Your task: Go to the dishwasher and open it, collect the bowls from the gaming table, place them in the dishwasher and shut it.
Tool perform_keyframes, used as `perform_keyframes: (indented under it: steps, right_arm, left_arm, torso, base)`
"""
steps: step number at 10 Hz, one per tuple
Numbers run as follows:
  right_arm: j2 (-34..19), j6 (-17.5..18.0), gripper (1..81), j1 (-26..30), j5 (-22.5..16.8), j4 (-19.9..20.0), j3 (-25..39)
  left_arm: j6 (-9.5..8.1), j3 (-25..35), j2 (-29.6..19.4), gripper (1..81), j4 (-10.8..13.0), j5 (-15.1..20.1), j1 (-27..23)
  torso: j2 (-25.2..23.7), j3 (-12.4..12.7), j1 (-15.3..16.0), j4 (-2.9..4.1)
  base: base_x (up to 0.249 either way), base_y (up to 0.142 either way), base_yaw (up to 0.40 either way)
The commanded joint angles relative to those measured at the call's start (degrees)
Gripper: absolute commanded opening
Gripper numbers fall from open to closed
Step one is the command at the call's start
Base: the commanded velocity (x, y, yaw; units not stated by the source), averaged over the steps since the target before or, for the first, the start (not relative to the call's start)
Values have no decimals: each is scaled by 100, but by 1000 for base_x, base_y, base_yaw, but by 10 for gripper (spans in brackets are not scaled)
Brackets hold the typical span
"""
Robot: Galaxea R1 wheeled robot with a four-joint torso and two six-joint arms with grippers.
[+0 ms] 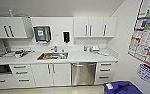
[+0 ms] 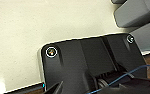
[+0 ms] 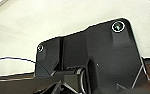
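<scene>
The dishwasher (image 1: 83,73) has a brushed stainless-steel front and a horizontal bar handle near its top. It is built in under the white counter (image 1: 76,58), right of the sink (image 1: 52,55), and its door is closed. It stands ahead of me, a little right of centre in the head view. The bowls and the gaming table are out of view. Both wrist views show the robot's dark plate against a pale wall and floor.
White cabinet doors and drawers flank the dishwasher, with wall cabinets (image 1: 94,27) above. A blue bin (image 1: 121,88) stands on the floor at the near right. A wall with posters (image 1: 146,37) closes in the right side. Clutter lies on the counter's left part (image 1: 18,53).
</scene>
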Motion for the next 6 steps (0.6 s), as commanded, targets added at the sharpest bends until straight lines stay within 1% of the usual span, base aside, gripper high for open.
perform_keyframes:
  steps: [1, 6]
  right_arm:
    - [-115, -12, 811, 253, -247, 16, 33]
    - [-89, -12, 811, 253, -247, 7, 24]
  left_arm:
    - [-4, 35, -111, 811, -30, 263, -365]
    - [-4, 44, -111, 811, -30, 255, -356]
  torso:
    - [0, 0, 0, 0]
    - [2, 0, 2, 0]
  base:
    - [116, 0, 0]
    - [131, 0, 0]
